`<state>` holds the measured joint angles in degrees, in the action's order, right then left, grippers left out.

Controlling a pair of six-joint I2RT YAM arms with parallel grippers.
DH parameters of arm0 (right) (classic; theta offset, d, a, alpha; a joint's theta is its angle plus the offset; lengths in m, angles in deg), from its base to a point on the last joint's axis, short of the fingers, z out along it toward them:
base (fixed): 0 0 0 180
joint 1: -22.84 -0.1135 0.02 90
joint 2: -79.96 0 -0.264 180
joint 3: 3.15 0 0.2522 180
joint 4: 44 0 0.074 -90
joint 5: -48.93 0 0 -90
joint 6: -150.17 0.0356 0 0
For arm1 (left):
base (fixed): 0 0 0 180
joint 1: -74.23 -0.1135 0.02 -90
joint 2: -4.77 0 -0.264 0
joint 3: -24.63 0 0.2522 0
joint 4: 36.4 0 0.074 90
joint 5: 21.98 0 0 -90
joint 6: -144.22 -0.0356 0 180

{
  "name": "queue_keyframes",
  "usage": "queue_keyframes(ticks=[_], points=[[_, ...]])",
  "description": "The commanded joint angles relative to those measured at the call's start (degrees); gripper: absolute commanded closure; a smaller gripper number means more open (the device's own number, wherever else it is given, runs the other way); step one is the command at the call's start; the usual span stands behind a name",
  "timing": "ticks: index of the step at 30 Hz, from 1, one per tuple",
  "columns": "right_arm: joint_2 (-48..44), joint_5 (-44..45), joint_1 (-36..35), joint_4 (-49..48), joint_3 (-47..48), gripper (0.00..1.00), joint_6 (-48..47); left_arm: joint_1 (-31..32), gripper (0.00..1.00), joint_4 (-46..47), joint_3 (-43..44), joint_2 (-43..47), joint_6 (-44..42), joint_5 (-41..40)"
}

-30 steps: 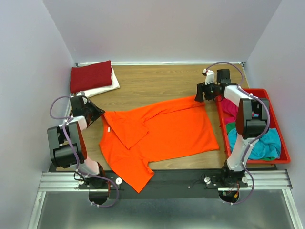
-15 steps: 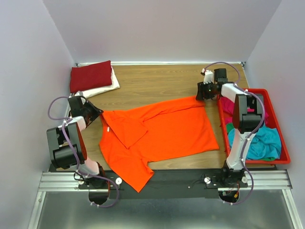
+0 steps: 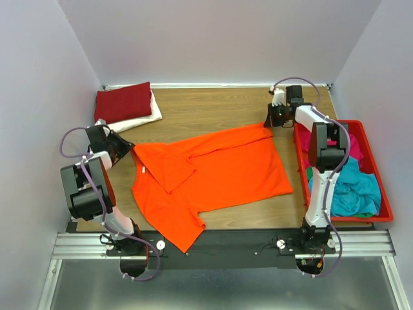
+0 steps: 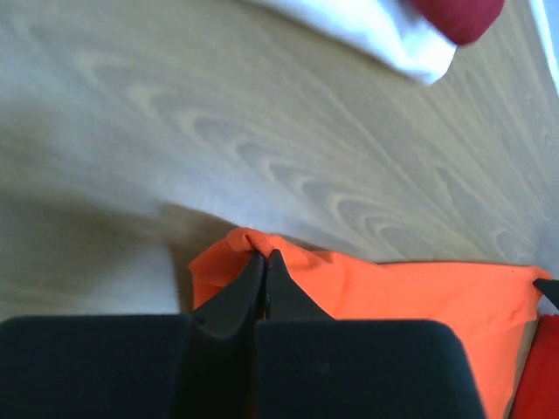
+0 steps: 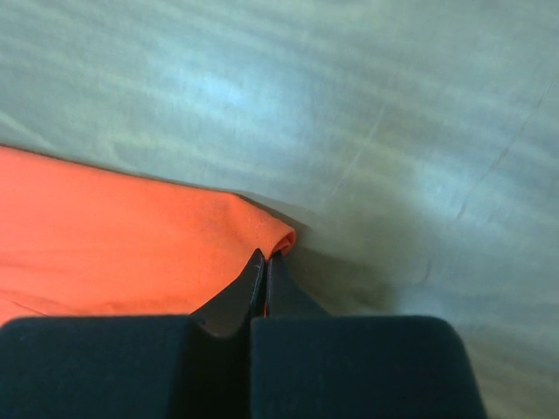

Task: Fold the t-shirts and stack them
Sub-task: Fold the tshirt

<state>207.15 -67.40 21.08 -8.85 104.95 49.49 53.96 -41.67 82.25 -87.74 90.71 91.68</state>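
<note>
The wooden table (image 3: 213, 106) is largely covered by the orange t-shirt (image 3: 226, 171). It is laid crooked at mid-table, with one sleeve flipped in over the chest and the near left part reaching the near edge. Its left corner is pinched by the left gripper (image 4: 265, 257), fingers closed tight on cloth. The far right corner is pinched the same way by the right gripper (image 5: 265, 257).

The step is judged to be stretching the shirt flat before folding. Both corners should be drawn evenly toward the far side and kept low, so the thin pinches are not lost. The flipped sleeve is left to be smoothed.

The red tray (image 3: 386, 206) sits just beside the right hem and could be bumped. The teal shirt (image 3: 355, 190) and magenta shirt (image 3: 345, 145) are crumpled inside it. At the far left, the dark red shirt (image 3: 122, 102) is stacked folded on the white shirt (image 3: 145, 119), near the left arm.
</note>
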Motion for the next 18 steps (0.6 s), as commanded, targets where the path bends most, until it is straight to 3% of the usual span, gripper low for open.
queue_keyframes(ticks=[1, 18], points=[[3.3, 0.1, -0.2, 1.4, 6.4, 0.99, 1.0, -0.5, 1.0, 1.4, 5.2, -3.7, 0.3, 0.5], [18.0, 1.0, -0.5, 1.4, 32.0, 1.0, 5.8, -0.3, 1.0, -1.8, 21.3, -16.3, 0.0, -1.2]])
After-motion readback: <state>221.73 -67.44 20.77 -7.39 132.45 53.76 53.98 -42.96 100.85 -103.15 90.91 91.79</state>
